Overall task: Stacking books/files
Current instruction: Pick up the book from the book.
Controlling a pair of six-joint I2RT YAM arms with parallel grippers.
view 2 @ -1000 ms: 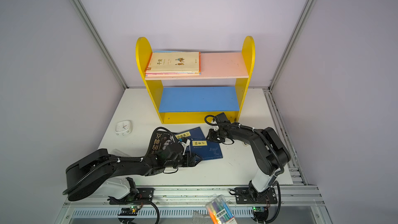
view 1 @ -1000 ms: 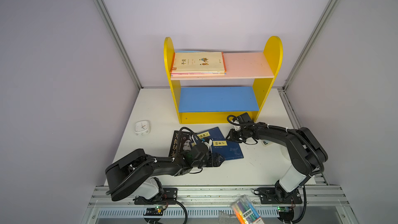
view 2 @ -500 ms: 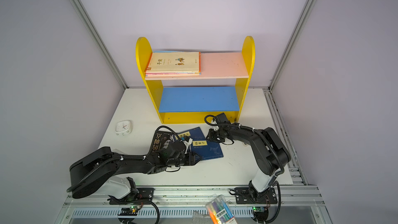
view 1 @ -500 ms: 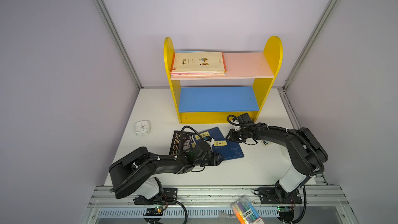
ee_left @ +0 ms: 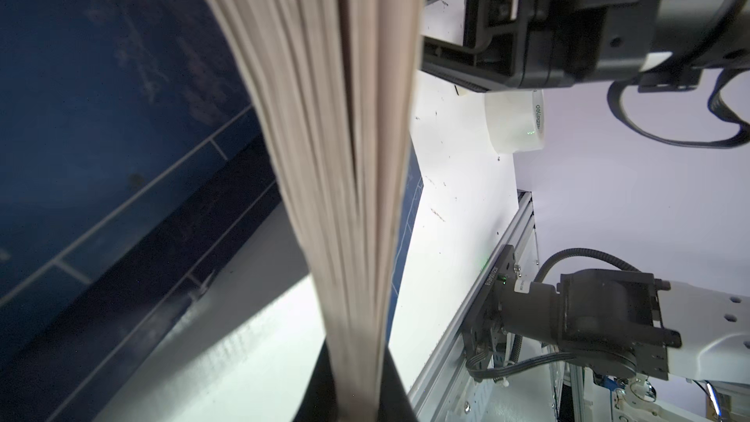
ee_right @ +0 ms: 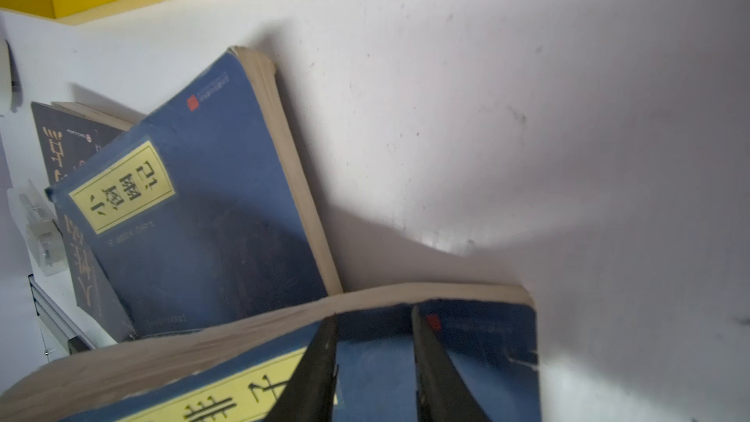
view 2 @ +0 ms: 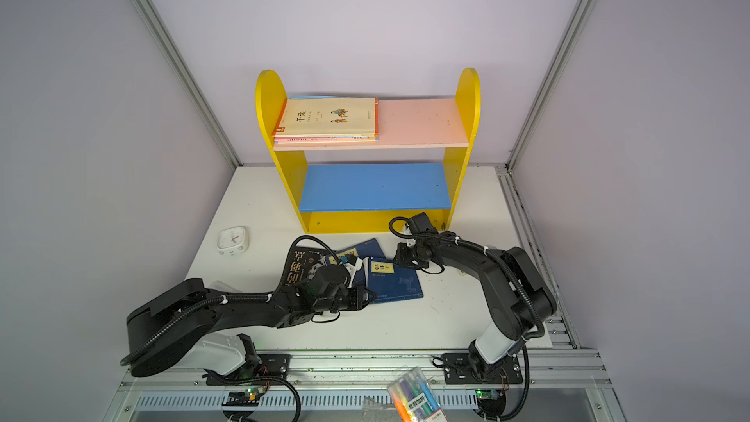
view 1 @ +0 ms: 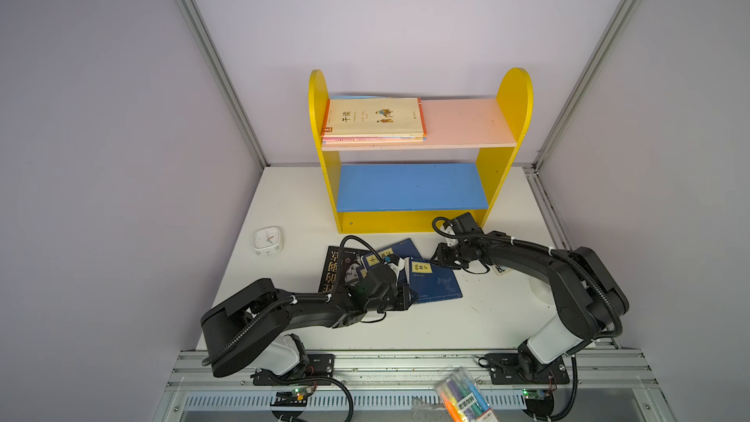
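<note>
Four books (view 1: 335, 267) lie on the counter (view 1: 446, 330) at six o'clock from the shelf (view 1: 493, 180). The left gripper (view 1: 407, 297) grasps the pages of the front navy book (view 1: 437, 287) at eight o'clock; the right gripper (ee_right: 373, 318), jaws parted, hovers over its one-o'clock corner.

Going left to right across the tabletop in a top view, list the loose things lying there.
white clock → black book → front navy book → tape roll
</note>
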